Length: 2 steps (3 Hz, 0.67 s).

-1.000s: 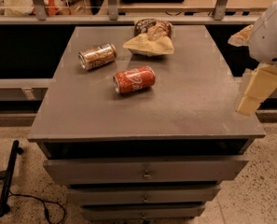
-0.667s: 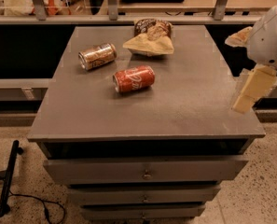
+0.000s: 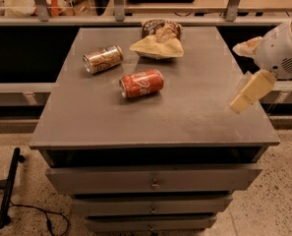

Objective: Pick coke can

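The coke can (image 3: pixel 142 83) is red with white script and lies on its side near the middle of the grey cabinet top (image 3: pixel 185 117). My gripper (image 3: pixel 236 76) hangs at the right edge of the top, well to the right of the can and above the surface. Its two cream fingers (image 3: pixel 252 89) stand apart, open and empty. Nothing is between them.
A tan-brown can (image 3: pixel 102 59) lies on its side to the back left of the coke can. A crumpled tan bag with a dark snack packet (image 3: pixel 159 41) sits at the back middle. Drawers (image 3: pixel 154 183) are below the top. A black stand and cable (image 3: pixel 9 191) are on the floor at left.
My gripper has moved a little to the left, in over the right edge of the cabinet top. The cans and the bag have not moved.
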Tool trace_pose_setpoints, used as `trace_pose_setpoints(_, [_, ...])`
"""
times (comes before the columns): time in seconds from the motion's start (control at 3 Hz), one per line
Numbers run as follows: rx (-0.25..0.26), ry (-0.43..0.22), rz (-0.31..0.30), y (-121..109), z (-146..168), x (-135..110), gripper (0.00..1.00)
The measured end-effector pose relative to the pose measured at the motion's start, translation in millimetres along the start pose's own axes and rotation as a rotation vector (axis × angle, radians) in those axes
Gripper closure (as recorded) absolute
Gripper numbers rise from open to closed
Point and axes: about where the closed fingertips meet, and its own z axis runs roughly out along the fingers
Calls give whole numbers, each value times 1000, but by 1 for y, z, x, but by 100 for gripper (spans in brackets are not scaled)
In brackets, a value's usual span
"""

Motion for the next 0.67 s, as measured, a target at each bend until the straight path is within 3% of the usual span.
trace_pose_setpoints(0.33, [-31,-62,2,-4,22,-14,0])
trace_pose_setpoints(0.67, [-80,-86,-55,-8,49,-32,0])
